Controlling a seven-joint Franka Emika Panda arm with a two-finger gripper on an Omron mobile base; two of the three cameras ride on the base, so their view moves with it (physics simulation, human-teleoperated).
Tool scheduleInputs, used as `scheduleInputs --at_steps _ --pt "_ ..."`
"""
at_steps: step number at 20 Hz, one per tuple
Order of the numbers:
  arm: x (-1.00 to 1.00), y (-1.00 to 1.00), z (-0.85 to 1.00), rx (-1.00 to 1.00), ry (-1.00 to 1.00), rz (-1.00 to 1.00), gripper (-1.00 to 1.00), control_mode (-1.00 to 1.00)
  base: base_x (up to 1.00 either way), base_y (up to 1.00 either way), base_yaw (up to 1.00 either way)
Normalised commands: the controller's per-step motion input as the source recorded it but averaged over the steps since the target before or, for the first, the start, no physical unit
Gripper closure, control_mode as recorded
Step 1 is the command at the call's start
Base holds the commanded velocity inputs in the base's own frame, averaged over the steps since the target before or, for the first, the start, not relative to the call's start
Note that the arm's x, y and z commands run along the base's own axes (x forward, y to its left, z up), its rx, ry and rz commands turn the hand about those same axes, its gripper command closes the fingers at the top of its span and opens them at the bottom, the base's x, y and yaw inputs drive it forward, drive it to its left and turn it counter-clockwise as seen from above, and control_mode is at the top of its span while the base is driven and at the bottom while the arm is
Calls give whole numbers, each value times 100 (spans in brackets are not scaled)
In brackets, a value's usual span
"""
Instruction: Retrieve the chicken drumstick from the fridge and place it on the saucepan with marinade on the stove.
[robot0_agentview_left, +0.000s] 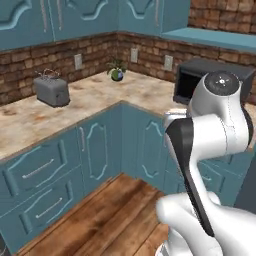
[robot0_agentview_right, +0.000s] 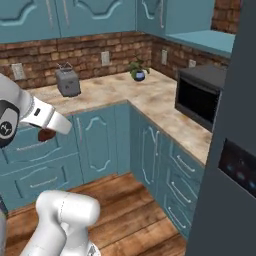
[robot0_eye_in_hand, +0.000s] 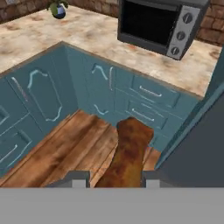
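The chicken drumstick (robot0_eye_in_hand: 129, 151), a dark-brown lumpy piece of meat, sticks out between the two fingertips of my gripper (robot0_eye_in_hand: 113, 178), which is shut on it. The hand view looks down past it at the wooden floor and the teal cabinet fronts. In the right base view the drumstick (robot0_agentview_right: 46, 134) shows as a small brown lump under the white hand at the left, in front of the cabinet drawers. The fridge (robot0_agentview_right: 235, 150) is the slate-grey slab with a dark blue-lit panel at the right edge. The saucepan and the stove are out of view.
An L-shaped marble counter (robot0_agentview_left: 100, 92) runs over teal cabinets. On it stand a grey toaster (robot0_agentview_left: 51, 90), a small potted plant (robot0_agentview_left: 116, 73) in the corner and a black microwave (robot0_agentview_right: 197, 97). Wooden floor (robot0_agentview_left: 110, 210) lies in front.
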Motion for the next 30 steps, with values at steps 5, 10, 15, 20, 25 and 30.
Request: scheduleInputs --at_steps 5,10,15,20,25,30 --pt "0 0 0 0 0 0 100 100 0 100 65" --pt "0 0 0 0 0 0 100 100 8 100 60" --pt "0 0 0 0 0 0 100 100 45 100 49" --pt "0 0 0 0 0 0 100 100 99 83 33" --pt "0 0 0 0 0 0 100 100 100 16 0" --pt "0 0 0 0 0 0 100 100 87 -3 -2"
